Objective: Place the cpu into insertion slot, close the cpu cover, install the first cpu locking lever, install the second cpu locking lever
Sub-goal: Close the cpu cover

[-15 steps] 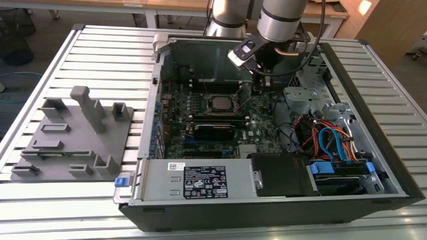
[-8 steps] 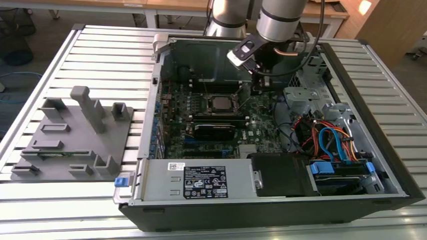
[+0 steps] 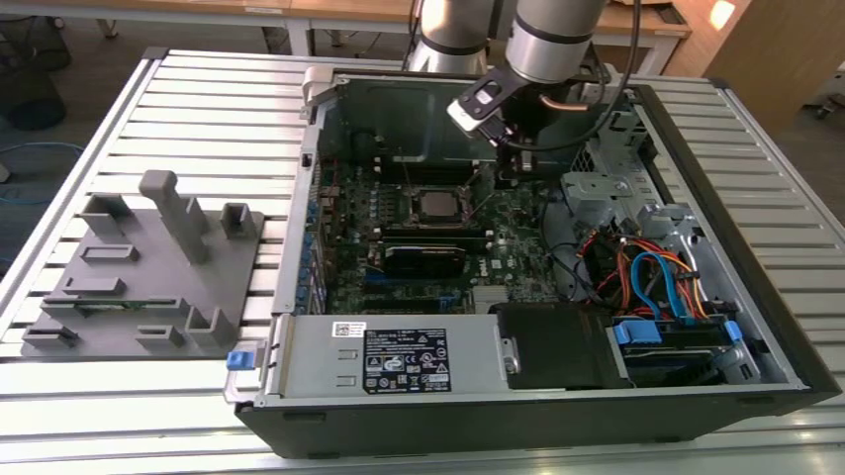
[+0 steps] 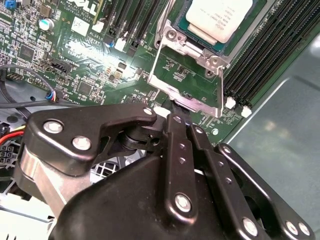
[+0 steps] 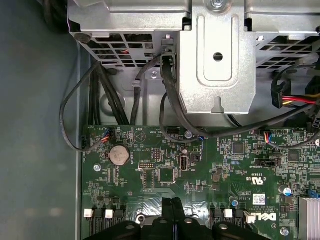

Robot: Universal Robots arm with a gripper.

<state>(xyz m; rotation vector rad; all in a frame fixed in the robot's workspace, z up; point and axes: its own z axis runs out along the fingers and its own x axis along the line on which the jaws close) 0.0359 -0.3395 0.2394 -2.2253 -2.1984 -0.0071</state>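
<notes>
The cpu [image 4: 220, 16], a silver-topped square chip, sits in the insertion slot [image 4: 234, 46] on the green board. In the exterior view the cpu [image 3: 434, 205] shows mid-board. The cpu cover [image 4: 186, 96], a thin silvery frame, is swung open off the chip, and green board shows through its window. My gripper [image 4: 176, 107] is shut, its black fingertips pressed together right at the cover's free edge. I cannot tell whether they touch it. Nothing shows between the fingers [image 5: 169, 212] in the first wrist view. In the exterior view the gripper [image 3: 508, 158] hangs just beyond the chip.
The open computer case [image 3: 739, 168] lies on a slatted table. Long black memory slots [image 4: 262, 55] flank the socket. A silver bracket [image 5: 217, 65] and black cables [image 5: 167, 95] crowd the far board edge. The drive cage with blue cables [image 3: 660, 287], a power supply [image 3: 383, 356] and a grey fixture [image 3: 145, 267] stand nearby.
</notes>
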